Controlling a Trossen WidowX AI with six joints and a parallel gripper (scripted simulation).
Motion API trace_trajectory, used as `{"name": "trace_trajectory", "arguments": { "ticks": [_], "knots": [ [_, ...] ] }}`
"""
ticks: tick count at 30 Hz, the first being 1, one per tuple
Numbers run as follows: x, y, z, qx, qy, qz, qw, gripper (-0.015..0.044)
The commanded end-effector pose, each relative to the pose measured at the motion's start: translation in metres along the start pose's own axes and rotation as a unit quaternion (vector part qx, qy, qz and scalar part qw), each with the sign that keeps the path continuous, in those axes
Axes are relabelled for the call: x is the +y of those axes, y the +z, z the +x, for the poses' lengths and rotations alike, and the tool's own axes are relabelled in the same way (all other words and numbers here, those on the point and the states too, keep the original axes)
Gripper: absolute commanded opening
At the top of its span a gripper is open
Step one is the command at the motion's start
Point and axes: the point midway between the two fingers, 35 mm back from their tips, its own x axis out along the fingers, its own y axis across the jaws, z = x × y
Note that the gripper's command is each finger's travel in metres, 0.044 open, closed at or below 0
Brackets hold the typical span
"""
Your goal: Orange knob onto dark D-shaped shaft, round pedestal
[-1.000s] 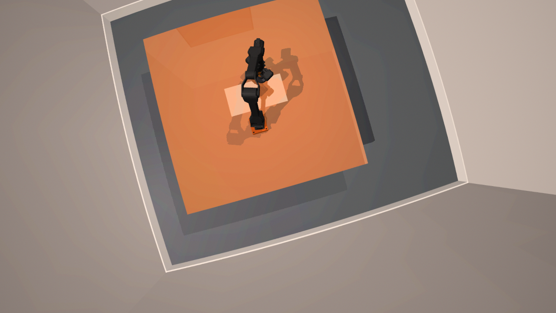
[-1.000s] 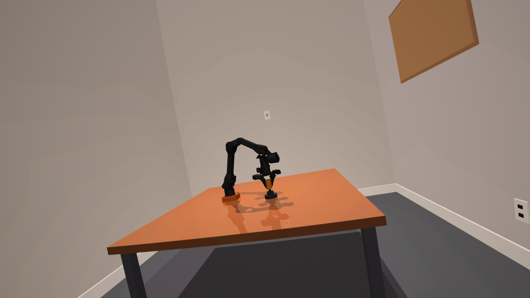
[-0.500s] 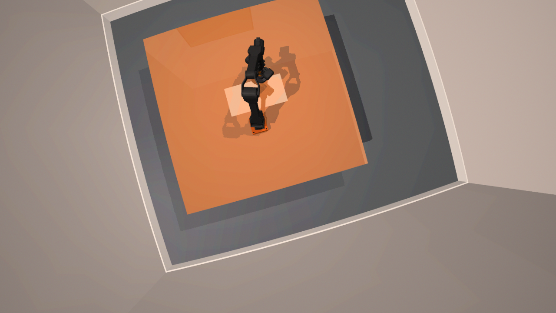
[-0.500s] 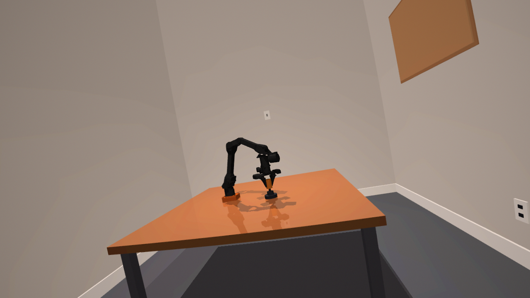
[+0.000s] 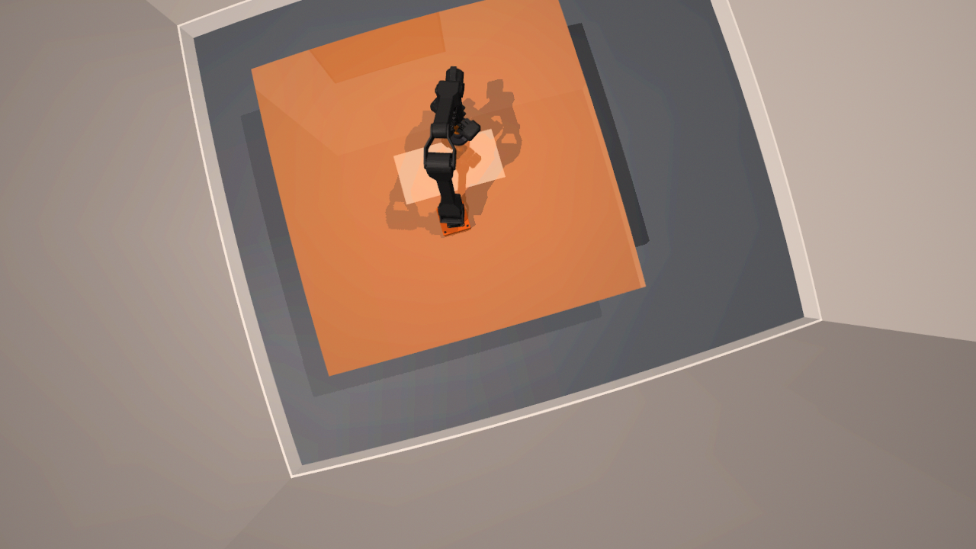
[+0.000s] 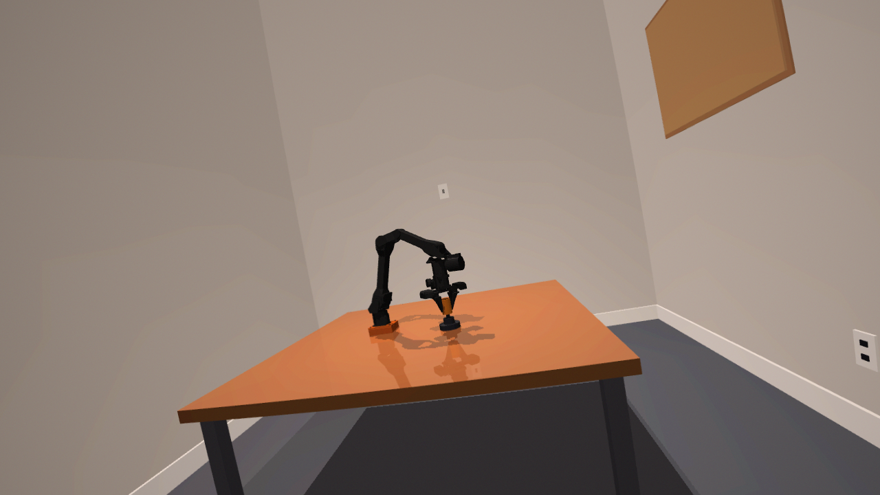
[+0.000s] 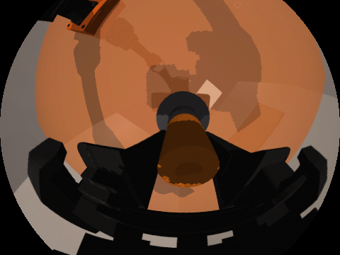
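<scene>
The orange knob (image 6: 447, 306) (image 7: 188, 142) stands upright between the fingers of my gripper (image 6: 447, 307) (image 7: 185, 134), which is shut on it. The dark round pedestal (image 6: 449, 326) (image 7: 163, 110) stands on the table directly below the knob. In the exterior view a short dark piece shows between the knob's lower end and the pedestal, so the knob sits above the pedestal's base. The shaft's flat side and the knob's hole are hidden. In the top view the arm covers most of the knob and pedestal.
The orange table (image 5: 477, 273) (image 6: 522, 344) carries the arm's orange base (image 5: 455, 229) (image 6: 383, 329) (image 7: 93, 21), to the left of the pedestal in the exterior view. Shadows and pale reflections lie on the table top around the pedestal.
</scene>
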Motion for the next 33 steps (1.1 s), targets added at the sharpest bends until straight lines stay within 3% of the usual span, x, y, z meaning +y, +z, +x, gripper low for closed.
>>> {"name": "trace_trajectory", "arguments": {
  "ticks": [1,33],
  "knots": [
    [0.0009,0.0011,0.0012,0.001,0.000,-0.002,1.000,0.0000],
    [0.0008,0.0011,0.0021,0.001,0.000,-0.010,1.000,0.0000]
  ]
}}
